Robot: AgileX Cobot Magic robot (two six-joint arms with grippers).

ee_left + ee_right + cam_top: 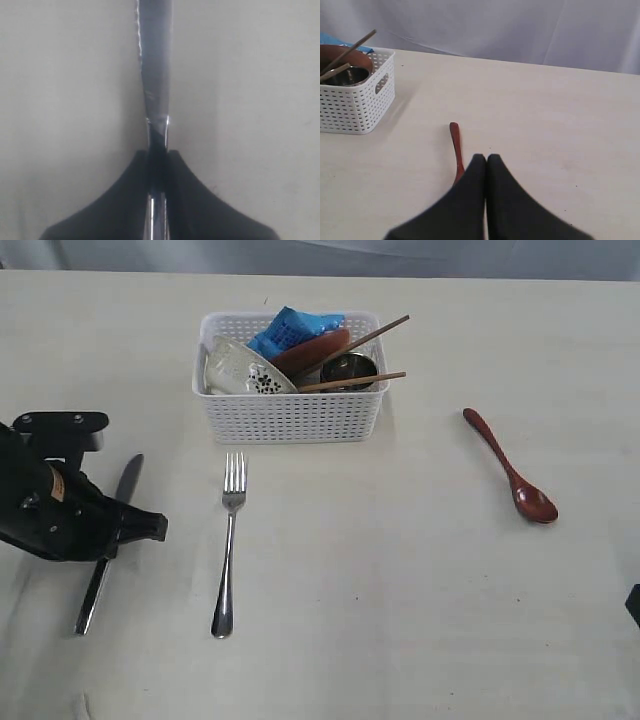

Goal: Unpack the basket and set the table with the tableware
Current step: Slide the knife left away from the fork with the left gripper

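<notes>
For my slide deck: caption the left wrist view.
Left gripper pinches the steel knife where blade meets handle, above the table.

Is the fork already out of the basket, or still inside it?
Out. The fork lies flat on the table, outside the basket and not touching it.

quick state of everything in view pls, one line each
left gripper: shut on knife
right gripper: shut, empty
knife: clamped by left gripper
fork: flat on table, free
spoon: flat on table, free
basket: upright, part full
bowl: in basket, tipped on its side
chopsticks: in basket, ends poking over rim
</notes>
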